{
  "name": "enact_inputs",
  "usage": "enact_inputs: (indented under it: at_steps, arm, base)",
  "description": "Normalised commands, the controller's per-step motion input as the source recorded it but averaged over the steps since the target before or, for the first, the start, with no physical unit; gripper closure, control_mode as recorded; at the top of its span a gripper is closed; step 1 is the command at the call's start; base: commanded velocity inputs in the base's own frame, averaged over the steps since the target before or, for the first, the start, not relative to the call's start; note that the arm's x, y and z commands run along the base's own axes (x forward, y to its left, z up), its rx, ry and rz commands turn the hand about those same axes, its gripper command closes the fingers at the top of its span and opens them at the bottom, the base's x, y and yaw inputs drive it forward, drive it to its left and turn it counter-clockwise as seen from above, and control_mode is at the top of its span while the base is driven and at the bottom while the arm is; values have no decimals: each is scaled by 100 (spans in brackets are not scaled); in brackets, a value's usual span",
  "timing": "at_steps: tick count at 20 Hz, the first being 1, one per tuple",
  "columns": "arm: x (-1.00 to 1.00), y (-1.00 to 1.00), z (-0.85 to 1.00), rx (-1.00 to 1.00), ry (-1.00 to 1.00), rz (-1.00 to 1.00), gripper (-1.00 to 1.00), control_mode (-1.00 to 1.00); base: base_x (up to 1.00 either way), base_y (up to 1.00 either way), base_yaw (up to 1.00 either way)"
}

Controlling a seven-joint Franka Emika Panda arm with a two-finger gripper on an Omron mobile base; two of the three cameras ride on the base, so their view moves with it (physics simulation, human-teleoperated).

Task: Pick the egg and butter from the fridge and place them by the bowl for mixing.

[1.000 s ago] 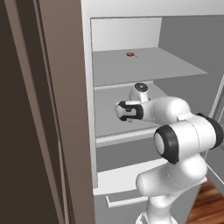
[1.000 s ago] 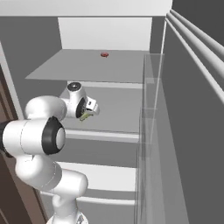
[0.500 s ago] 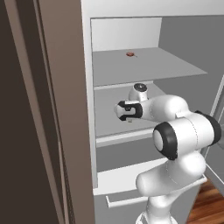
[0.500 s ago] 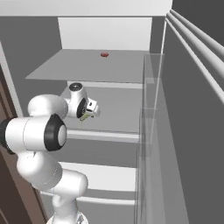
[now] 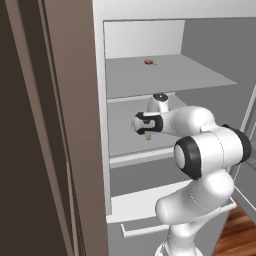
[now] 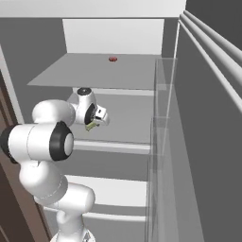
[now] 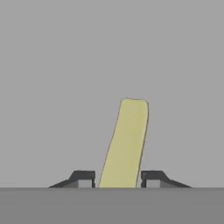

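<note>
butter (image 7: 127, 144), a thin pale-yellow stick, lies on the middle shelf (image 5: 125, 135) of the fridge (image 5: 145, 37), and in the hand view it runs up from between the two dark fingertips (image 7: 83, 178), leaning a little to the right. each tip sits right at the stick's side, one to the left and one to the right, with almost no gap showing, so the claw (image 7: 118, 180) is narrowed down around the butter; whether the pads actually press on it cannot be told.

from the left base view the white arm reaches into the open fridge at the height of the middle shelf, and the claw (image 5: 147, 134) points down at that shelf with a small yellowish bit showing just under it. the right base view shows the same reach from the other side, with the claw (image 6: 92, 125) low over the shelf and the butter (image 6: 90, 126) as a pale sliver at its tips.

on the upper shelf (image 5: 165, 75), well apart from the arm, lies a small flat red thing (image 5: 149, 62), near the back wall. the fridge door (image 6: 198, 142) stands open at the right of the right base view.
</note>
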Motion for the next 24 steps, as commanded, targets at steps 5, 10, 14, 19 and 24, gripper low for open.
enact_inputs:
  at_steps: [5,10,14,19,24]
  arm:
    - [0,0,-39,0,0,0,100,-100]
    - [0,0,-45,0,0,0,100,-100]
    - [-10,0,-6,0,-2,0,100,-100]
    - [-39,-2,0,0,-6,0,100,-100]
    - [-52,-4,0,0,-6,0,100,-100]
  base:
    - [0,0,0]
    - [0,0,0]
    - [0,0,0]
    - [0,0,0]
    - [0,0,0]
